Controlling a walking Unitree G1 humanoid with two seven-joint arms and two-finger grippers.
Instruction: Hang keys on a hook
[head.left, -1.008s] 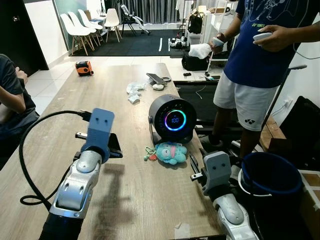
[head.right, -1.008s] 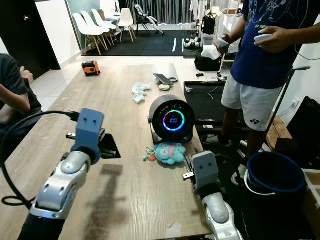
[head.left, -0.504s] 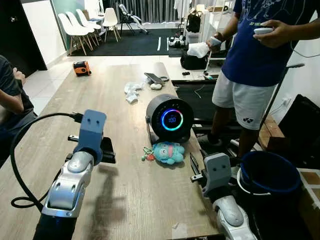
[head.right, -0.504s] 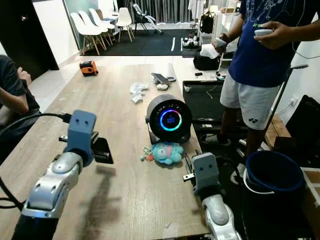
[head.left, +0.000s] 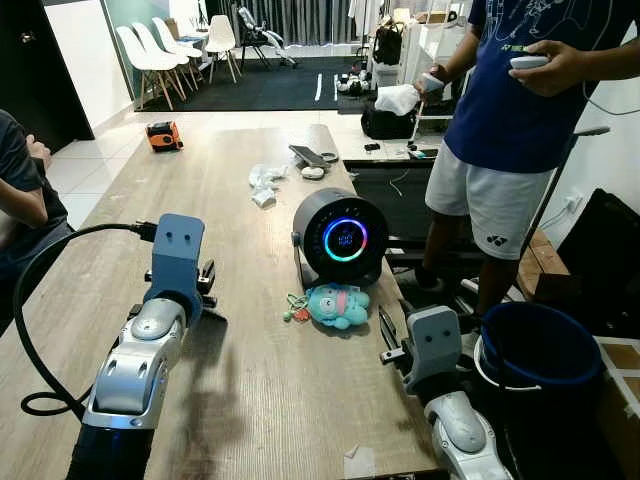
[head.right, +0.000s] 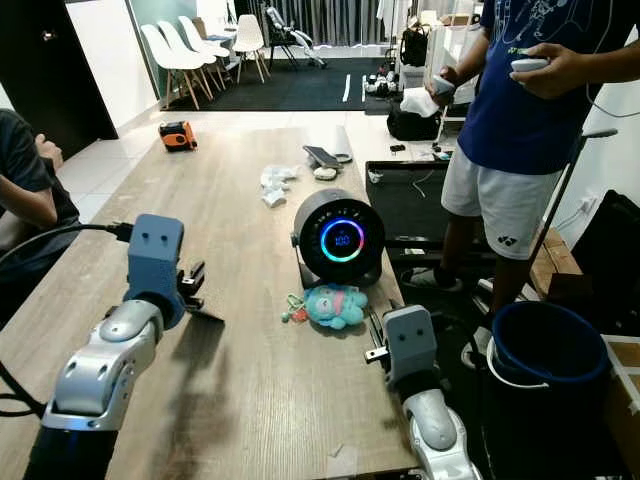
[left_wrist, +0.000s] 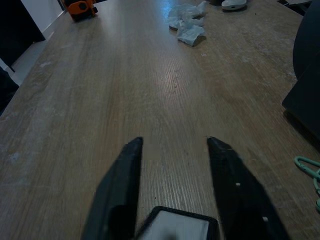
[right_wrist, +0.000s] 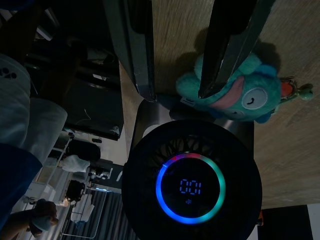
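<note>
Across the middle, table (head.left: 270, 380): long and wooden; I cannot tell where the hook is.
Person (head.left: 500, 120): stands at the far right.
Round fan (head.left: 342, 238): glowing ring, just behind the keys, so it crowds a reach from the far side.
Left gripper (left_wrist: 173, 141): has barely moved, still well left of the keys; fingers apart, empty, over a black phone (left_wrist: 175, 227).
Right gripper (right_wrist: 176, 95): fingers spread, aimed at the keys; grasp not begun.
Keys (head.left: 338, 305): teal plush keychain, near right table edge.

table (head.left: 250, 380) | plush toy (head.left: 340, 305) centre | round device (head.left: 340, 238) at 12 behind it | bucket (head.left: 540, 350) at 3, off table
</note>
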